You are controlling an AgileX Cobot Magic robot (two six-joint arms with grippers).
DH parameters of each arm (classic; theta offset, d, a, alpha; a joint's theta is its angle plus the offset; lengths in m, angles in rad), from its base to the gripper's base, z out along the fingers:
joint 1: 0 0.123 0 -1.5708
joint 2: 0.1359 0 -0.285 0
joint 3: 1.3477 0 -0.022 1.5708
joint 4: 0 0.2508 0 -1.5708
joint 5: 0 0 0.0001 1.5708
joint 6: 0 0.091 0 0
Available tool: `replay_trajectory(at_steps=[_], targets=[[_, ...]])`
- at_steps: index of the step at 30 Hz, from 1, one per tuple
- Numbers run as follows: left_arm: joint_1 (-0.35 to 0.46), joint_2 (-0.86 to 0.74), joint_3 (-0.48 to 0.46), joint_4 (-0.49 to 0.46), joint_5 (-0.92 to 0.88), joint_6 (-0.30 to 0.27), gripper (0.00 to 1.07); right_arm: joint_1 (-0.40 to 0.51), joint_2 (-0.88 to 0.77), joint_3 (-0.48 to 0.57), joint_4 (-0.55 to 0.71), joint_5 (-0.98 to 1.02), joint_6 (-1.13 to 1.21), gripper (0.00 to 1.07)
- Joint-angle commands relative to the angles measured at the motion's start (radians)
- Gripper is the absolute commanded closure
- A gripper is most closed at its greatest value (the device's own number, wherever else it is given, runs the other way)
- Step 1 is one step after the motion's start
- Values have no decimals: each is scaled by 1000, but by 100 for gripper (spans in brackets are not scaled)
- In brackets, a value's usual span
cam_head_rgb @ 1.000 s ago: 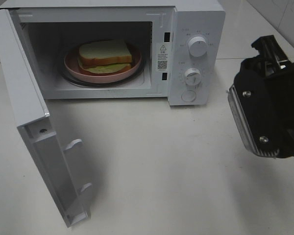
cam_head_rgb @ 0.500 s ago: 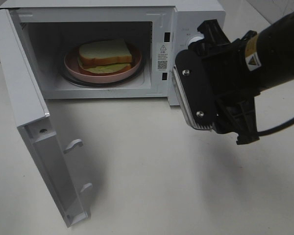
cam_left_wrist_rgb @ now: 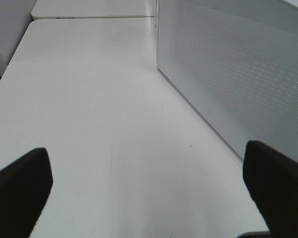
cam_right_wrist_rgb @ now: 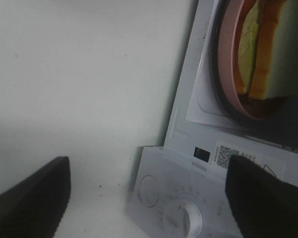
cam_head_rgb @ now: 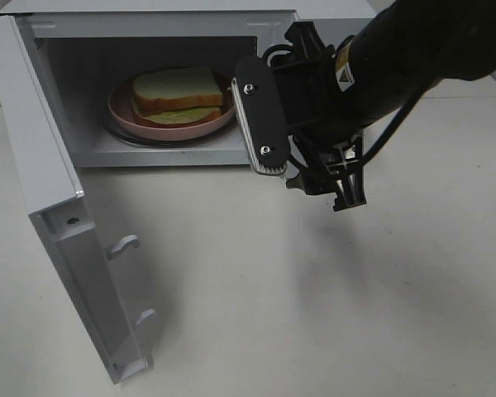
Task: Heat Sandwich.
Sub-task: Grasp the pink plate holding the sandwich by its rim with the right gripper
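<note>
- White-bread sandwich (cam_head_rgb: 179,93) w/ brown crust, green filling sits on round pink plate (cam_head_rgb: 205,126) inside white microwave (cam_head_rgb: 149,51), 11 o'clock in high view; door (cam_head_rgb: 74,248) wide open, so loaded, not yet shut.
- Right hand (cam_head_rgb: 302,153): fingers apart, empty, at sandwich's 3 o'clock, hiding ctrl panel; wrist view shows its white dial (cam_right_wrist_rgb: 188,220).
- Left hand (cam_left_wrist_rgb: 149,193): apart, empty, only in its wrist view, beside perforated white panel (cam_left_wrist_rgb: 228,64), prob. door's outside.

Microwave (cam_head_rgb: 273,25) at back of table (cam_head_rgb: 273,314). Door (cam_head_rgb: 66,248) open, swung out front-left. Sandwich (cam_head_rgb: 179,89) on plate (cam_head_rgb: 117,106), inside cavity, toward its back. Right gripper (cam_head_rgb: 310,184) above table, in front of microwave's right part, right of sandwich, apart from it. Left gripper (cam_left_wrist_rgb: 149,193) over table beside a microwave panel (cam_left_wrist_rgb: 228,64).
</note>
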Motion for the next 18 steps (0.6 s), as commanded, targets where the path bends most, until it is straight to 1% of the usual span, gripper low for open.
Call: replay_trajectory(at_steps=[1, 10, 12, 13, 17, 18], targets=[[-6, -21, 4, 0, -4, -4, 7, 4, 40, -46, 4, -11, 10, 21], [-6, -21, 4, 0, -4, -4, 7, 4, 144, -142, 8, -46, 10, 21], [-6, -21, 4, 0, -4, -4, 7, 4, 182, -178, 8, -50, 10, 21], [-6, -21, 4, 0, -4, -4, 7, 4, 182, -178, 8, -50, 10, 21], [-6, -21, 4, 0, -4, -4, 7, 4, 250, -242, 8, -50, 10, 22], [-6, -21, 4, 0, -4, -4, 7, 4, 250, -242, 8, -50, 10, 22]])
